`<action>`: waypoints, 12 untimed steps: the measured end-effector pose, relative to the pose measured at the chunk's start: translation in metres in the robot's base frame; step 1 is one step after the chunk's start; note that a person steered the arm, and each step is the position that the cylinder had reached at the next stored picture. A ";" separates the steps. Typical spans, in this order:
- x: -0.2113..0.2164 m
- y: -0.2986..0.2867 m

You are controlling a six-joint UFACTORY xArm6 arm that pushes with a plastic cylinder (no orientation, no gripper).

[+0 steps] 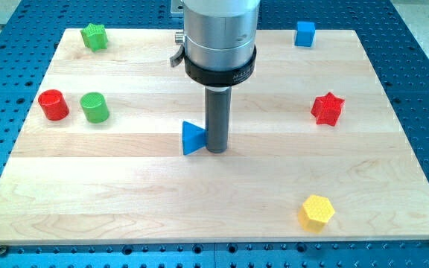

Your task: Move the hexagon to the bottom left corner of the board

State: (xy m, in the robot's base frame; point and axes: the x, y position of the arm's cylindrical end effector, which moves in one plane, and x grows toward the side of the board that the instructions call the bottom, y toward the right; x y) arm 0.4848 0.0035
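Observation:
The yellow hexagon (317,212) lies near the view's bottom right of the wooden board (125,193). My tip (217,151) stands near the board's middle, touching the right side of a blue triangle (192,138). The tip is well up and to the left of the hexagon, apart from it. The arm's silver body hides part of the board's top edge behind it.
A red cylinder (53,105) and a green cylinder (94,107) stand at the left. A green star (94,36) is at the top left, a blue cube (304,33) at the top right, a red star (327,109) at the right.

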 end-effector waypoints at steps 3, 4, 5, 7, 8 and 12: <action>-0.001 0.000; 0.002 0.000; 0.013 0.002; 0.052 0.107; 0.058 0.178; 0.118 0.083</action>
State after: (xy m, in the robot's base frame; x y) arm 0.6029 0.0867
